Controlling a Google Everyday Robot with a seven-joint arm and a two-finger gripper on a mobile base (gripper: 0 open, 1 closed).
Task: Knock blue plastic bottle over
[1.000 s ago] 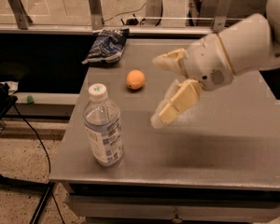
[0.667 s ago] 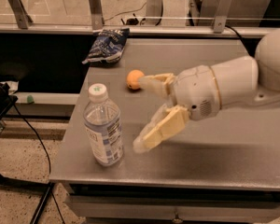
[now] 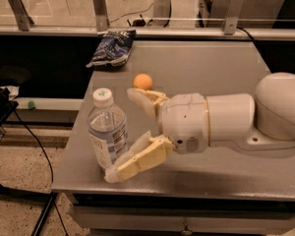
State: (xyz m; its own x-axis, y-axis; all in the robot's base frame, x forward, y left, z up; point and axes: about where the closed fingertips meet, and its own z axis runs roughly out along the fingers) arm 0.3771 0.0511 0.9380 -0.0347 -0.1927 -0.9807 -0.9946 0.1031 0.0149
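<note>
The blue plastic bottle (image 3: 106, 128) is clear with a white cap and a pale blue-and-white label. It stands upright near the front left corner of the grey table (image 3: 211, 73). My gripper (image 3: 122, 134) is open, just right of the bottle. Its near finger (image 3: 137, 158) is well above the table and passes in front of the bottle's lower half. Its far finger (image 3: 146, 100) lies behind and right of the bottle's shoulder. The white arm extends to the right.
An orange ball (image 3: 142, 81) sits behind the gripper. A dark blue foil snack bag (image 3: 111, 48) lies at the table's back left. The table's left and front edges are close to the bottle. Cables run on the floor at left.
My gripper has moved left and toward the front, from mid-table to right beside the bottle. The bottle still stands upright in the same place.
</note>
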